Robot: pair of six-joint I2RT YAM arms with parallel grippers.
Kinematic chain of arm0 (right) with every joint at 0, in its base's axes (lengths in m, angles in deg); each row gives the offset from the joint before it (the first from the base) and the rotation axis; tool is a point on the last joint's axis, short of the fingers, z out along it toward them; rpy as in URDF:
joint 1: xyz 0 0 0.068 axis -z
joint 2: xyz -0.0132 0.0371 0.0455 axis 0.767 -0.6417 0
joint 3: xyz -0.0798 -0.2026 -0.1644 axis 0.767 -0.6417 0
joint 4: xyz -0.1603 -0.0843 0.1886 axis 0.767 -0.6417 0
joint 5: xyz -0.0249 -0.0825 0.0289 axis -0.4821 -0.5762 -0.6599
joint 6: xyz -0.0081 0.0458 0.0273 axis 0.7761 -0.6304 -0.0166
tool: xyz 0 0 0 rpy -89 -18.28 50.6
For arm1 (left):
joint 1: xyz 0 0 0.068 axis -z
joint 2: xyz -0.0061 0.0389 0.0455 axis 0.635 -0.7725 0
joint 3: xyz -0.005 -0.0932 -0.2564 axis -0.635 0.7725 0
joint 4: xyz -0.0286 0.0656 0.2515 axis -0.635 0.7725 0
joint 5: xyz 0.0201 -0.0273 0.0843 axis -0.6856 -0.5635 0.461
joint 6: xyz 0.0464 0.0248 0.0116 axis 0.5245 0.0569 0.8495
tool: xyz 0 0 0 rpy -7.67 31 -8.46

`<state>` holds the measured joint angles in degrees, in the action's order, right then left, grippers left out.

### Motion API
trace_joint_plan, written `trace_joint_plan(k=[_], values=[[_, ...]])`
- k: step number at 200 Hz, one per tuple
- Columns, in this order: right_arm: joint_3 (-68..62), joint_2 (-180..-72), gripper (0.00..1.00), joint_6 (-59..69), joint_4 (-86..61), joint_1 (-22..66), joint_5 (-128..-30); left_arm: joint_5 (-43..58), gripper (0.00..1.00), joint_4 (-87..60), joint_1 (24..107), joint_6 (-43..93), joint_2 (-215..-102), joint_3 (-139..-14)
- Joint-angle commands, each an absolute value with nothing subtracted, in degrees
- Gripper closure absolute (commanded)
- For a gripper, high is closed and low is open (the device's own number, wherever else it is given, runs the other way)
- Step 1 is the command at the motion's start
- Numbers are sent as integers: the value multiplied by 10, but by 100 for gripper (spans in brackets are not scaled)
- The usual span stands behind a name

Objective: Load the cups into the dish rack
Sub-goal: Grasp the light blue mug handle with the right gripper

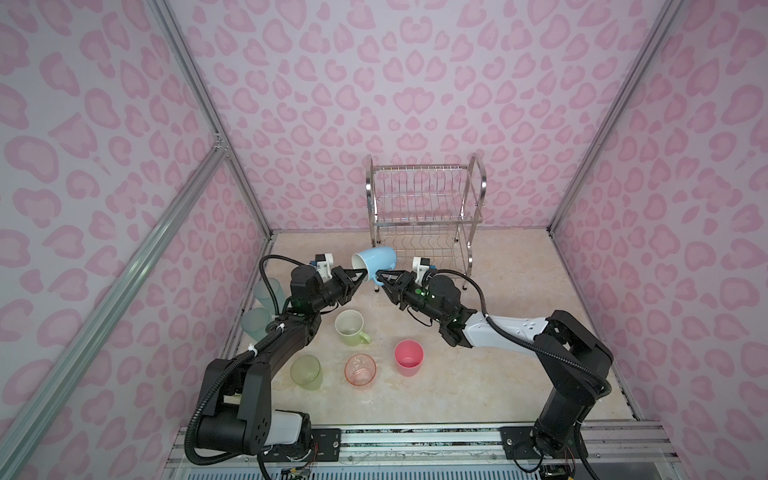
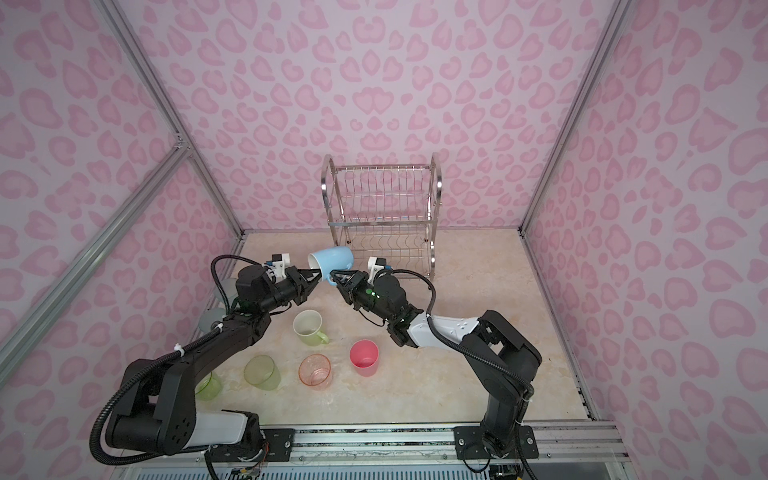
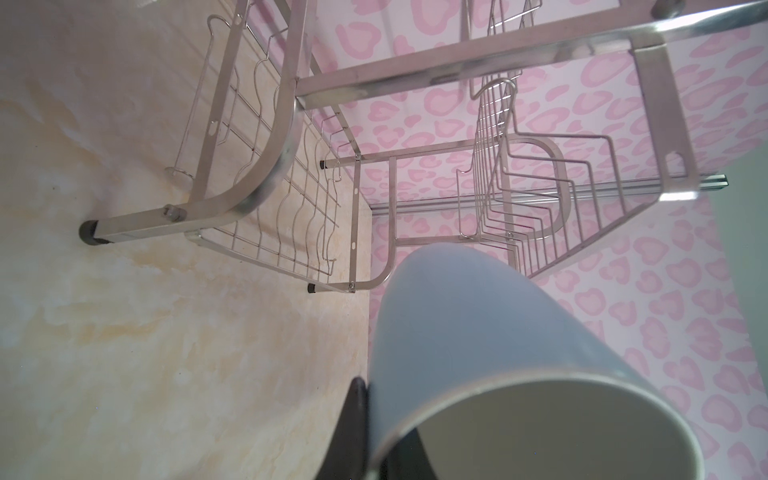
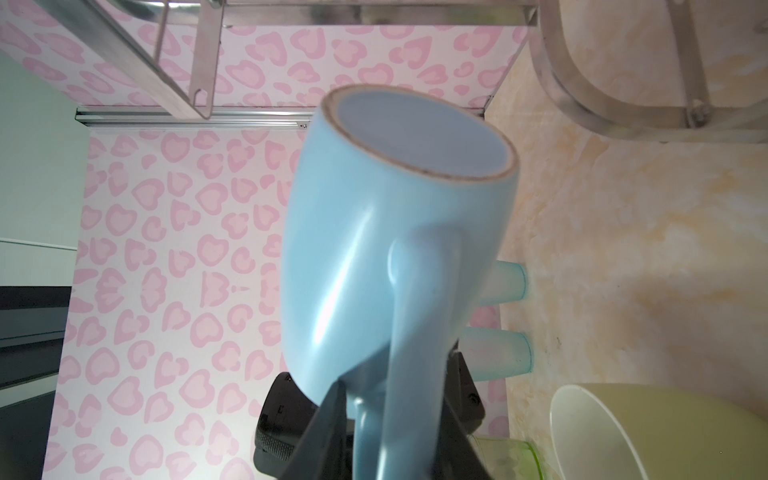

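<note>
Nearest, on the table [image 1: 478, 386], stand a green tumbler [image 1: 306, 371], an orange tumbler [image 1: 360, 370], a pink tumbler [image 1: 409, 357] and a green mug [image 1: 350, 327]. Past them, a blue mug [image 1: 374, 259] hangs sideways in the air. The left gripper [image 1: 362, 275] pinches its rim. The right gripper [image 1: 380, 275] straddles its handle, though I cannot tell if it grips yet. If the rim is released before the handle is clamped, the mug would likely swing or fall. Just behind stands the rack [image 1: 424, 191], with no cups in it.
</note>
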<state>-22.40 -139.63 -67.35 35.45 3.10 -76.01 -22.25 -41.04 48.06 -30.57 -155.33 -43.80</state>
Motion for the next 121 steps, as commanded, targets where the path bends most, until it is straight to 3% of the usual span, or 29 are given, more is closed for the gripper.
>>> trace_joint_plan(k=[1,47,76,121], values=[[-232,-1393,72,-670,368,32,-784,-269,97,-478,492,-278,-1537,-438],[-236,-1378,87,-653,357,32,-800,-263,97,-480,500,-274,-1532,-436],[-237,-1383,91,-652,360,36,-799,-261,95,-480,503,-270,-1535,-439],[-236,-1384,93,-624,362,38,-801,-255,77,-466,505,-263,-1541,-442]])
